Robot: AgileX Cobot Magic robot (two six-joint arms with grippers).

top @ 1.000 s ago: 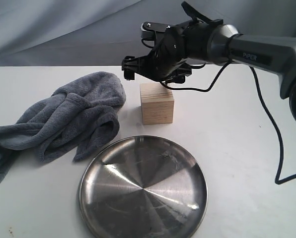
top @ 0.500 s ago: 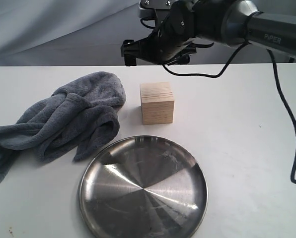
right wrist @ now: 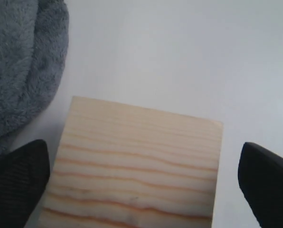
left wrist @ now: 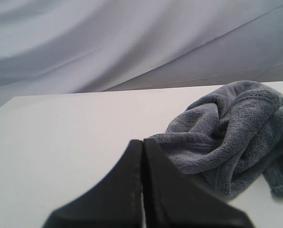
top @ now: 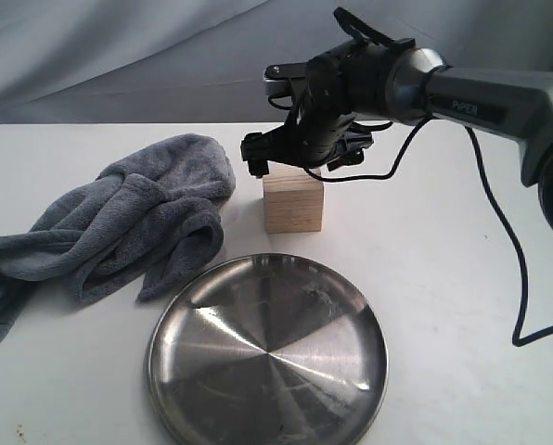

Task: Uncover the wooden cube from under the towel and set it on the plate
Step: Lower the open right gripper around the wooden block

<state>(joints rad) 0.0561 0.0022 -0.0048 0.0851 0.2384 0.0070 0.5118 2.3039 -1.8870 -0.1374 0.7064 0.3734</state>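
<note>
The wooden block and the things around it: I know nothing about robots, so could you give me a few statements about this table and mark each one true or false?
1. The wooden cube lies hidden under the towel. False: it stands uncovered on the table, just beside the crumpled towel.
2. The plate has nothing on it. True.
3. The right gripper is open, with one finger on each side of the cube. True.
4. The left gripper is holding the towel. False: its fingers are shut together on nothing, and the towel lies apart from them.
</note>
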